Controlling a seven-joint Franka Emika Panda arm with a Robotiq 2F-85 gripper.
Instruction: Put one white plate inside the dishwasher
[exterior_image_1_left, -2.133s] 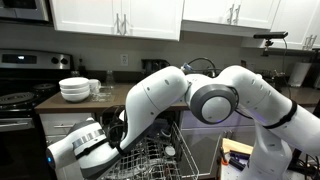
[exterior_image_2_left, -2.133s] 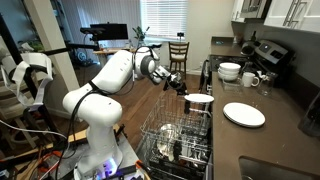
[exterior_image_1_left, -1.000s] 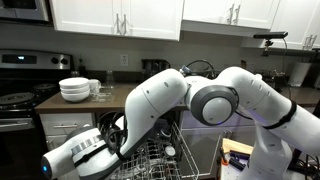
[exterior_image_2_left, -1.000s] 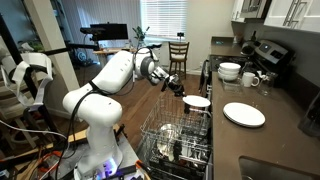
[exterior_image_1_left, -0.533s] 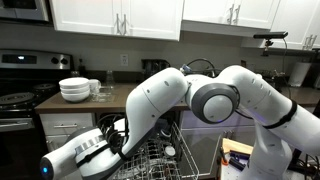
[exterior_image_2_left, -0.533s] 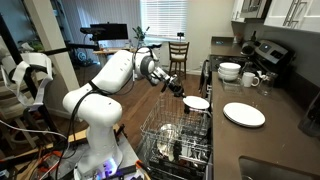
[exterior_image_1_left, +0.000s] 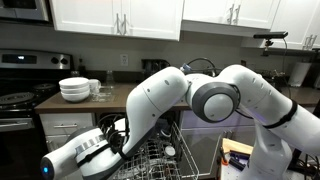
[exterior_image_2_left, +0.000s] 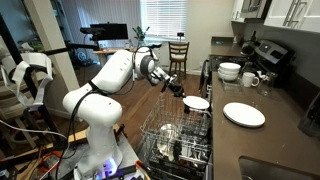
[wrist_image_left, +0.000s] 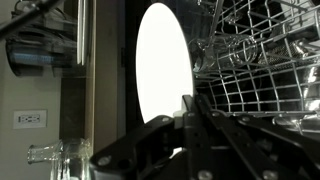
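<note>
My gripper (exterior_image_2_left: 185, 93) is shut on the rim of a small white plate (exterior_image_2_left: 198, 102), which hangs just above the pulled-out wire rack of the dishwasher (exterior_image_2_left: 168, 128). In the wrist view the white plate (wrist_image_left: 160, 60) stands edge-up, clamped between my dark fingers (wrist_image_left: 190, 112), with the grey rack (wrist_image_left: 262, 70) right beside it. In an exterior view the arm's bulk largely hides the plate, but the gripper's dark fingers show just above the rack (exterior_image_1_left: 150, 160).
A larger white plate (exterior_image_2_left: 244, 114) lies on the dark counter. A stack of white bowls (exterior_image_2_left: 229, 71) and glassware (exterior_image_2_left: 250, 78) stand further back, near the black stove (exterior_image_1_left: 15, 100). Dishes fill part of the rack. A wooden chair (exterior_image_2_left: 178, 52) stands beyond.
Over the last two seconds the gripper and plate have sunk slightly toward the rack and shifted a little toward the arm's base. In the last half second nothing visibly moved.
</note>
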